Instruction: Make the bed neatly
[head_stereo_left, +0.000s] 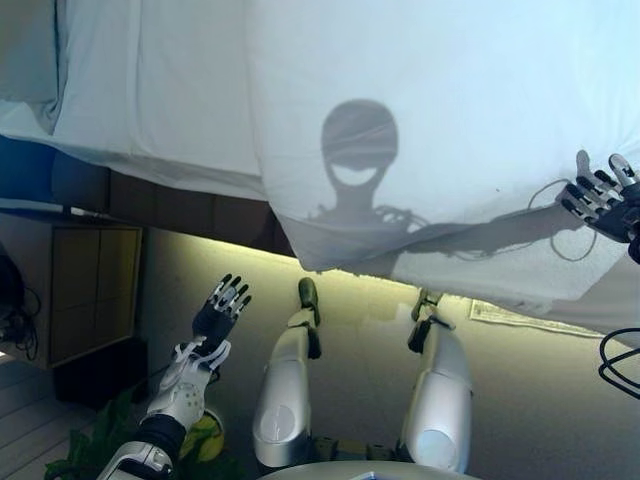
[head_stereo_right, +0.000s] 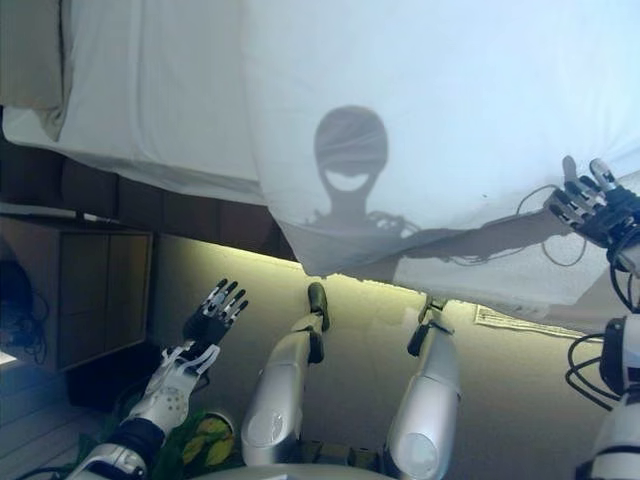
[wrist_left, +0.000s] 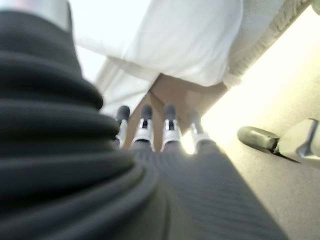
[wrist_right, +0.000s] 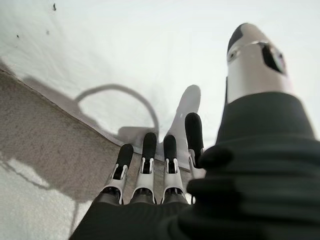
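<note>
A white duvet (head_stereo_left: 420, 120) covers the bed, and its near corner (head_stereo_left: 320, 255) hangs over the bed's side. A white sheet (head_stereo_left: 150, 90) shows on the mattress to its left. My right hand (head_stereo_left: 600, 195) is open, fingers straight, over the duvet's near edge at the right. In the right wrist view its fingers (wrist_right: 150, 165) lie above the line where the duvet (wrist_right: 150, 50) meets the greyer surface (wrist_right: 40, 130). My left hand (head_stereo_left: 222, 305) is open and empty above the floor, short of the bed. The left wrist view shows its fingers (wrist_left: 170, 125) pointing at the hanging duvet corner (wrist_left: 175, 40).
A dark bed base (head_stereo_left: 180, 205) runs under the mattress. A wooden bedside cabinet (head_stereo_left: 90, 290) stands at the left. A pillow (head_stereo_left: 25, 50) lies at the upper left. A pale mat (head_stereo_left: 520, 318) lies on the floor at the right. A plant (head_stereo_left: 90, 450) is at the lower left.
</note>
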